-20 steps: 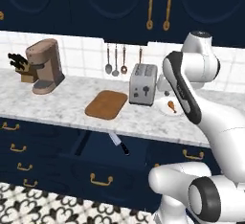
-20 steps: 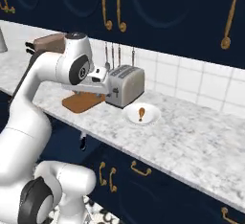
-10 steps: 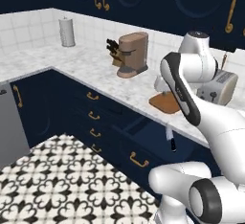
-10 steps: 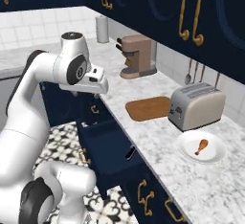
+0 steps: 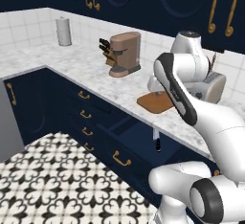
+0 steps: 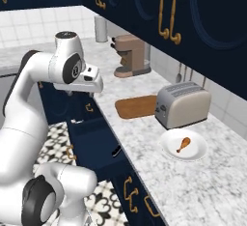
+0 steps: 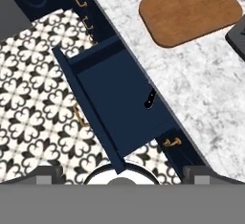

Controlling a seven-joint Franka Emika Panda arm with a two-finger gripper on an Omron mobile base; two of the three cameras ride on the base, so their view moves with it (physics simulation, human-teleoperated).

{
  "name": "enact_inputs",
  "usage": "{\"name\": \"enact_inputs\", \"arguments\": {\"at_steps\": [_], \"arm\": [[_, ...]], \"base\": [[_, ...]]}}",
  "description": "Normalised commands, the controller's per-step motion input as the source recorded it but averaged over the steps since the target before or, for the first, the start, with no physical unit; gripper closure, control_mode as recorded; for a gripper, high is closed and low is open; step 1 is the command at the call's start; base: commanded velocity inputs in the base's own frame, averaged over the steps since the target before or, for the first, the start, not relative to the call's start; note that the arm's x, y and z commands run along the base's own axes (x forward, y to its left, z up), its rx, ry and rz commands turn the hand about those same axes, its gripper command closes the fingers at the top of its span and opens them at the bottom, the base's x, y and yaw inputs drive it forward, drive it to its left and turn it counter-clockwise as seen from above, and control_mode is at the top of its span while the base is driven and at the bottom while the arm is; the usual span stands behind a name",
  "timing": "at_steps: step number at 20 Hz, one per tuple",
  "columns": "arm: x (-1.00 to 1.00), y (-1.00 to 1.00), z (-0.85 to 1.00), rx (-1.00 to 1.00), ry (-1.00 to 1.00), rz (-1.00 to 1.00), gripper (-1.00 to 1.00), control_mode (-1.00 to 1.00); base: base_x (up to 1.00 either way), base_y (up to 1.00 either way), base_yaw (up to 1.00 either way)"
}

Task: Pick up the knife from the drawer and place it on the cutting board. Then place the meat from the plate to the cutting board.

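Navy drawer [image 7: 119, 108] now stands pulled out below the marble bench [image 7: 201, 94], seen from directly above in the hand view. The whole scene has shifted across the base views over the last second; that is camera travel as the base swung round along the cabinets, not movement of any object. The knife [image 7: 150, 98] lies inside the drawer, close against the bench edge, only its black handle showing in the hand view; it appears also in the left base view [image 5: 157, 140]. The hand [image 6: 72, 93] hangs high above the open drawer, jaws spread wide, holding nothing. The cutting board [image 6: 136, 107] is bare, beside the toaster [image 6: 183, 105]. The meat [image 6: 183, 144] rests on the plate [image 6: 169, 150].

Judgement: the repositioning brings the drawer under the hand. Descent onto the knife handle is the outstanding step; no item has been transferred.
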Motion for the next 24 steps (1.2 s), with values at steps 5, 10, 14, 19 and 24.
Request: {"name": "enact_inputs", "arguments": {"at_steps": [5,10,14,19,24], "arm": [[0.0,0.0,0.0,0.0,0.0,0.0,-1.0,1.0],[0.0,-0.01,-0.02,0.0,0.02,0.0,-1.0,-1.0],[0.0,0.55,-0.86,0.07,-0.01,-0.18,-1.0,-1.0],[0.27,0.44,-0.85,0.33,0.06,-0.4,-1.0,-1.0],[0.08,0.71,-0.83,0.08,0.08,-0.21,-1.0,-1.0]], "base": [[-0.04,-0.09,0.01],[0.0,0.0,0.0],[0.0,0.0,0.0],[0.0,0.0,0.0],[0.0,0.0,0.0]]}}
